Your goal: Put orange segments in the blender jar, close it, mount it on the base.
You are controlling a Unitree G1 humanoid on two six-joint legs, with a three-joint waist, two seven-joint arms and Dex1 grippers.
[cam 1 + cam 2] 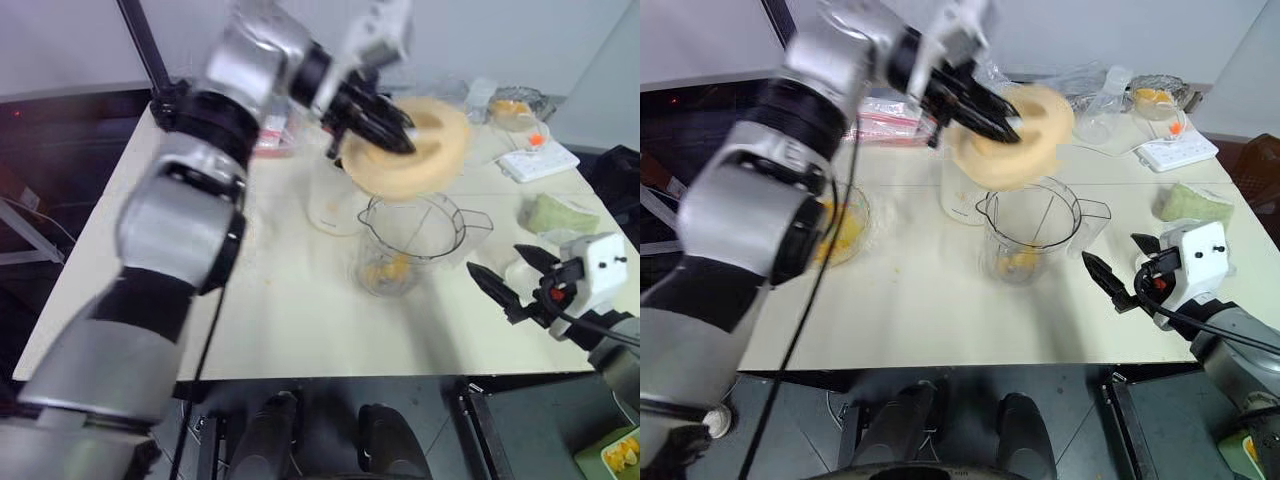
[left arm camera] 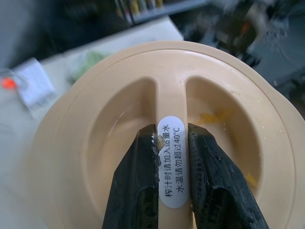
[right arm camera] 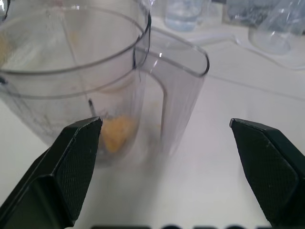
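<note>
On the far left of the bench, I'm seeing a scalloped glass bowl with some yellow fruit left in it, partly behind my left arm; it looks like the source dish, though I can't be sure how much remains. My left end effector is pinching the raised centre rib of the round cream lid, its black fingers pressed against either side of the rib where the white label sits. I'm holding the lid tilted in the air, above and just behind the blender jar, because the rib is the one narrow part those fingers can clamp, and from there the lid can be lowered onto the rim.

The jar is standing upright on the bench, open-topped, with orange segments lying at its bottom, so I'm judging the filling done and the closing as the step in hand. Behind it, the base is waiting, mostly hidden by the lid.

To the right, my right end effector is hanging fully spread, level with the jar's handle and pointing at it, touching nothing. I'm keeping it there, I think, to steady the jar by the handle while the lid goes on.
</note>
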